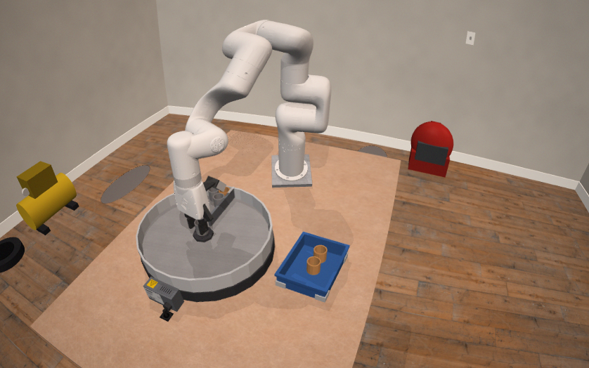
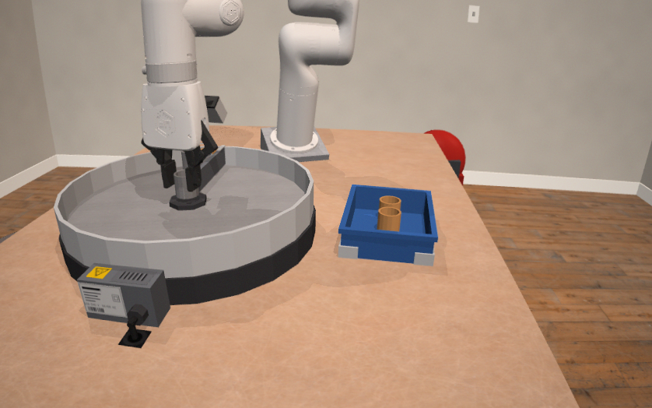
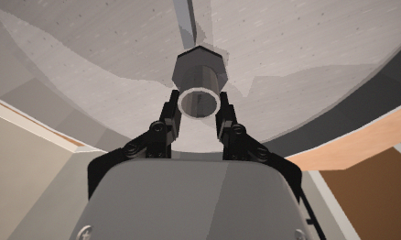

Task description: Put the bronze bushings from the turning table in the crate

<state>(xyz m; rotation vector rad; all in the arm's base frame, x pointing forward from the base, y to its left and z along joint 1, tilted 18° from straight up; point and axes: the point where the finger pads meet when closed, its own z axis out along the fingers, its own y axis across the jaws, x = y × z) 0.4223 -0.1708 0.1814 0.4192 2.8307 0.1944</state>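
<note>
My gripper is shut on an upright grey steel bushing. The bushing is at the dark central hub of the turning table. Its lower end looks on or just above the hub; contact is unclear. Behind the hub, beside the divider, are a steel bushing and a partly hidden bronze bushing; the arm hides part of that area. The blue crate holds two upright bronze bushings, a front one and a rear one.
A grey divider runs from near the hub towards the back wall of the turning table. The table's raised wall stands between the gripper and the crate. A grey motor box is at the front left.
</note>
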